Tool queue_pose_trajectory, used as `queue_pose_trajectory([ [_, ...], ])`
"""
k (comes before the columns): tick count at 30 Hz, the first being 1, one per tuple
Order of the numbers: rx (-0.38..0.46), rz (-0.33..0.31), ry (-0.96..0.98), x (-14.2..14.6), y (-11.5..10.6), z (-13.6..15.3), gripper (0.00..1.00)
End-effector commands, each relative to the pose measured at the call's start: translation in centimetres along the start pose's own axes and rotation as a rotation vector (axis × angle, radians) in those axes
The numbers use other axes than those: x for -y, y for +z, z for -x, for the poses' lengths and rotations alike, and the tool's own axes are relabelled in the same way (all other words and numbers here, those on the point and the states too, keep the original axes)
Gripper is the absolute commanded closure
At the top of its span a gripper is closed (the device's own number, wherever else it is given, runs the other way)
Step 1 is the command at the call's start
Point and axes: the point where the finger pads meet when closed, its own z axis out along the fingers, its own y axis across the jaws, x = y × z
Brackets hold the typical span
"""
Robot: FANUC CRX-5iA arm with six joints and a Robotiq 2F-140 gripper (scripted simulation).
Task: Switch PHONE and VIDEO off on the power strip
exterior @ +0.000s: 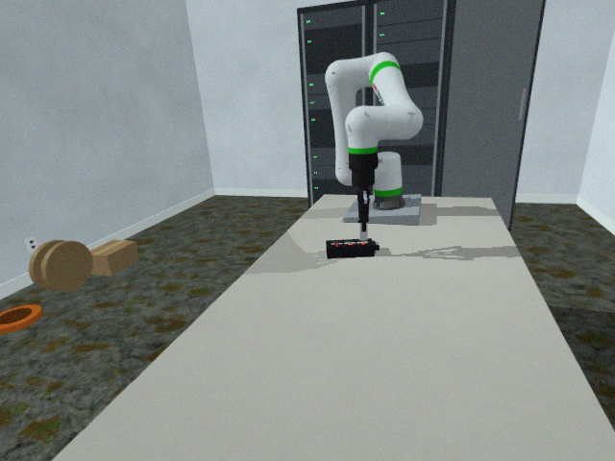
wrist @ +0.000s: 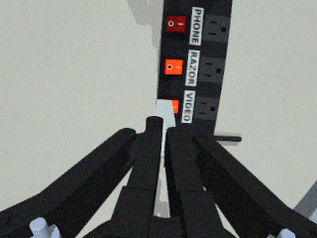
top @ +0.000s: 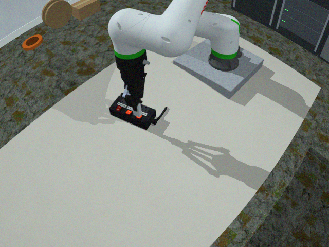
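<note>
The black power strip (top: 132, 112) lies right way up on the table, sockets and labels facing up; it also shows in the exterior view (exterior: 352, 247) and in the wrist view (wrist: 196, 59). The PHONE switch (wrist: 174, 24) is dark red. The middle switch (wrist: 173, 67) glows bright orange. The VIDEO switch (wrist: 174, 107) also glows orange and is partly covered by my fingertips. My gripper (wrist: 163, 111) (top: 138, 116) is shut and empty, pointing straight down, with its tips at the VIDEO switch. I cannot tell whether the tips touch it.
The strip's short black cord stub (top: 161, 114) sticks out at its VIDEO end. The robot's grey base plate (top: 217, 66) sits on the table beyond the strip. A cable reel (top: 56, 13), a cardboard box (top: 86, 7) and an orange ring (top: 32, 41) lie on the floor.
</note>
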Motion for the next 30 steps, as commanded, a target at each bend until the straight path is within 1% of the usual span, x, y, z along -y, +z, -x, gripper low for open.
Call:
queue_pose_trajectory([
  [1,0.0,0.0,0.0,0.02,0.35,-0.01,1.0],
  [14,0.0,0.0,0.0,0.03,1.0,-0.01,1.0],
  [30,0.0,0.0,0.0,0.03,1.06,-0.01,1.0],
])
